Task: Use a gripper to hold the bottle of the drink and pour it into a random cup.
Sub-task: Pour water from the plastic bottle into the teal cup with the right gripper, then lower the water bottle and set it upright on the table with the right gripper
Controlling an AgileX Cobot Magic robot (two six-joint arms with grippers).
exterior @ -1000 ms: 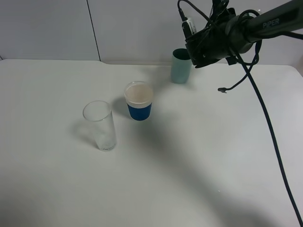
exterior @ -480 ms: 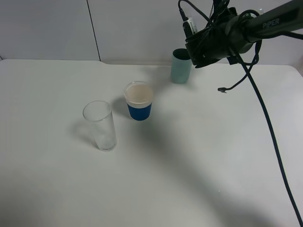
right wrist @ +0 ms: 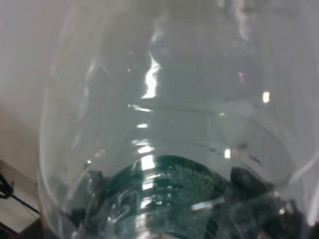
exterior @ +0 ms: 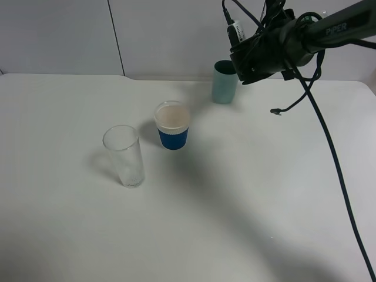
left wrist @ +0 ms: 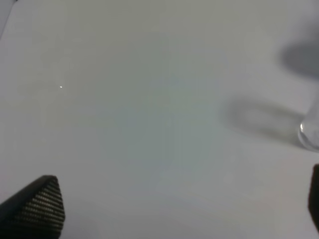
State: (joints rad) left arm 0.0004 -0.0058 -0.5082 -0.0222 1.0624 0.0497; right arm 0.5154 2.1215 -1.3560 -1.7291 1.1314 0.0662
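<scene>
One bottle point(right wrist: 164, 124): clear ribbed plastic, filled the whole right wrist view very close to the lens; something green showed through it near one end; level of drink could not be told.
Right gripper point(exterior: 249, 61): hung above the back of the table point(exterior: 264, 188); own fingers hidden, but judged closed around the bottle, since no bottle stood anywhere on the table.
Step in hand: holding the bottle still at the teal cup, probably to pour into it.
How to do it well: should bring the bottle mouth over the middle of one rim before any tilt, then tilt slowly and keep the stream inside; should also pass clear of the nearest cup, which looked light and easy to knock over.
Teal cup point(exterior: 224, 83): upright, just beside the right gripper and partly behind it; inside not visible.
Blue cup point(exterior: 173, 130): upright near the middle, white rim; pale beige inside, drink or bare paper could not be told.
Glass point(exterior: 124, 157): tall, clear, upright, apart from the blue cup; looked empty.
Left gripper point(left wrist: 176, 201): spread wide, held nothing, over bare table near the glass.
</scene>
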